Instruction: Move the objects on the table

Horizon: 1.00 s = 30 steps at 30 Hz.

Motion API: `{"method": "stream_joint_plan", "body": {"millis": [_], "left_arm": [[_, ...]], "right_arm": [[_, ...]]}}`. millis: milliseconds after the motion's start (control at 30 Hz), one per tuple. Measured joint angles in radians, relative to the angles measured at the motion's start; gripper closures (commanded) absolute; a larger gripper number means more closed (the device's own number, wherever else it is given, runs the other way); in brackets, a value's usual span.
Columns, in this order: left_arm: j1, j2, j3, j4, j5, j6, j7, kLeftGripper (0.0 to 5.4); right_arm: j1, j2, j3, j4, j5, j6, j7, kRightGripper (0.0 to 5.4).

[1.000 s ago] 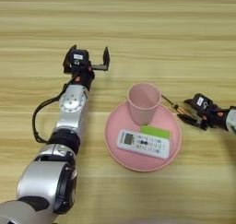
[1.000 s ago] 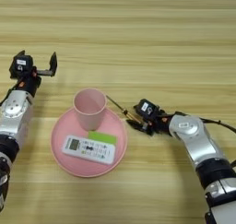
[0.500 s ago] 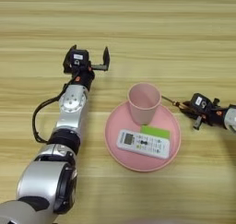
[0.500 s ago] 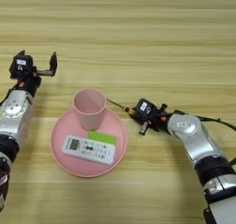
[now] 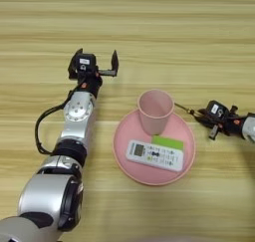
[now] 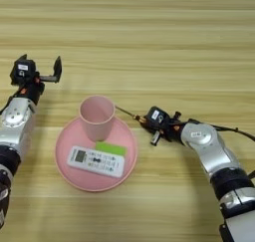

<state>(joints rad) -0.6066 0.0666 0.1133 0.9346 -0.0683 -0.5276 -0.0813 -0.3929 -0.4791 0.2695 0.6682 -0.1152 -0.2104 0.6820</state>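
cup (image 5: 155,109) upright on plate (image 5: 125,156) — remote (image 5: 154,155) overlaps green block (image 5: 168,143)

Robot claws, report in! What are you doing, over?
Left claw open, empty, parked above the table. Right claw shut on the screwdriver, beside the plate. Cup, green block, remote on plate. Nothing blocking.

Table (image 5: 149,32) matt plank wood (visible grain); cup (image 5: 155,110), plate (image 5: 124,149) smooth pink plastic.
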Motion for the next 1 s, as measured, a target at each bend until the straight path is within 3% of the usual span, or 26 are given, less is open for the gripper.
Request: {"method": "stream_joint_plan", "body": {"millis": [433,833,1000], "left_arm": [[0.0,0.0,0.0,0.008,0.0,-0.002,0.0,0.0],[-0.002,0.0,0.0,0.016,0.001,-0.005,0.002,0.0],[-0.002,-0.001,0.0,0.017,0.002,-0.007,0.003,0.0]], "right_arm": [[0.012,0.01,-0.065,-0.031,0.013,0.022,-0.023,4.56],[0.025,0.011,-0.133,-0.21,0.049,0.032,-0.05,4.56],[0.053,0.01,-0.165,-0.349,0.084,0.028,-0.054,4.56]]}}
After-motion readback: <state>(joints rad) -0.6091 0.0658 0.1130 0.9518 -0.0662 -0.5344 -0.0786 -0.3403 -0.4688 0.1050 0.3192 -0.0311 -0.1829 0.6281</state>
